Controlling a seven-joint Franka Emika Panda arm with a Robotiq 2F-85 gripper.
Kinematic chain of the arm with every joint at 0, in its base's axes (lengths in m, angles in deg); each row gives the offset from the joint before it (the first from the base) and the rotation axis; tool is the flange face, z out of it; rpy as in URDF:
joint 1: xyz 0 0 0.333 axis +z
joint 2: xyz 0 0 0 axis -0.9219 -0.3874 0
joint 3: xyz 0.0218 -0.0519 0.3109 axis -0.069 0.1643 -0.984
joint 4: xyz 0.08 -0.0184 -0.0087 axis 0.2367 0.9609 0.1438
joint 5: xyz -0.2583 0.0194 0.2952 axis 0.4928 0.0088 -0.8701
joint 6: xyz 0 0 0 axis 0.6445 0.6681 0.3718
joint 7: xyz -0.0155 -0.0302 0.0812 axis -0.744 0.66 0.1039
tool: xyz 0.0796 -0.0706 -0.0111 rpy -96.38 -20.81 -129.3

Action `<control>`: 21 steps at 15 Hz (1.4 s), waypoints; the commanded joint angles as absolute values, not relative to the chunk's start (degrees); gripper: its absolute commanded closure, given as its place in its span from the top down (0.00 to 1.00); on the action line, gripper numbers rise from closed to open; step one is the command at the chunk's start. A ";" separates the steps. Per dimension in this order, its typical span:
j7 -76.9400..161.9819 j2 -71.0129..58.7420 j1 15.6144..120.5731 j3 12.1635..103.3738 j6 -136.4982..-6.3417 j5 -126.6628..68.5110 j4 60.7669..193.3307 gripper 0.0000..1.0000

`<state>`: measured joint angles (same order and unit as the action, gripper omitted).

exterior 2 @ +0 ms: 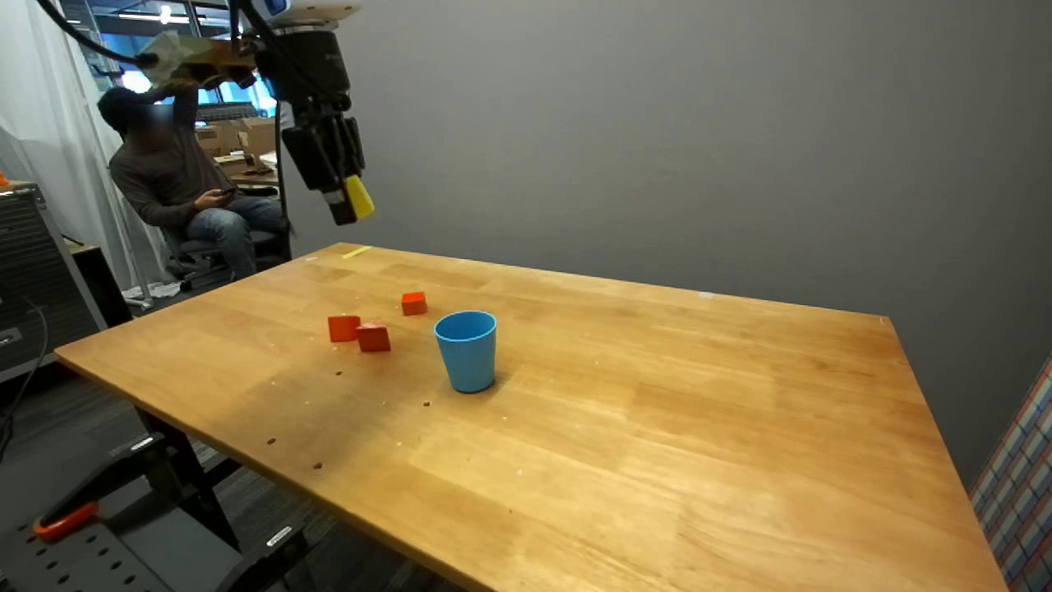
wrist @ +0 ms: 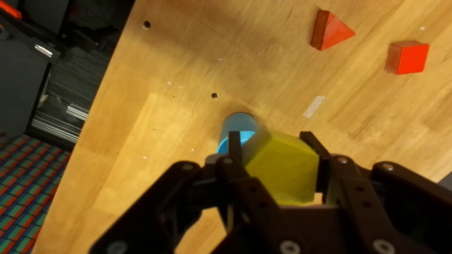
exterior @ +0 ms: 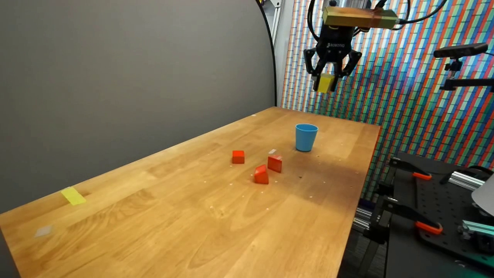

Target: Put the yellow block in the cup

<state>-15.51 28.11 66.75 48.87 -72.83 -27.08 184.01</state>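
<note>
My gripper point(exterior: 325, 88) is shut on the yellow block point(exterior: 326, 82) and holds it well above the table. The block also shows at the fingertips in an exterior view point(exterior 2: 360, 197). In the wrist view the block point(wrist: 286, 165) sits between both fingers point(wrist: 272, 141). The blue cup point(exterior: 306, 139) stands upright on the table, below the gripper's height. It also stands in an exterior view point(exterior 2: 468, 358), right of and below the gripper. In the wrist view the cup point(wrist: 239, 122) is partly hidden behind the left finger and the block. The cup's bottom inside is hidden.
Three small red blocks stand near the cup: one set apart point(exterior: 238, 157) and two close together point(exterior: 274, 163) point(exterior: 261, 174). A flat yellow scrap point(exterior: 73, 195) lies near the table's edge. A grey panel point(exterior 2: 657, 148) rises along one long side. Black clamps point(exterior: 411, 216) are beside the table.
</note>
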 commanded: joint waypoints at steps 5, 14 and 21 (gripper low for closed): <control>-26.59 23.60 60.24 47.78 -76.34 -20.58 183.71 0.19; -30.22 13.41 60.79 49.98 -78.75 -15.00 177.86 0.19; -29.30 6.23 62.28 53.16 -79.37 -14.17 172.71 0.19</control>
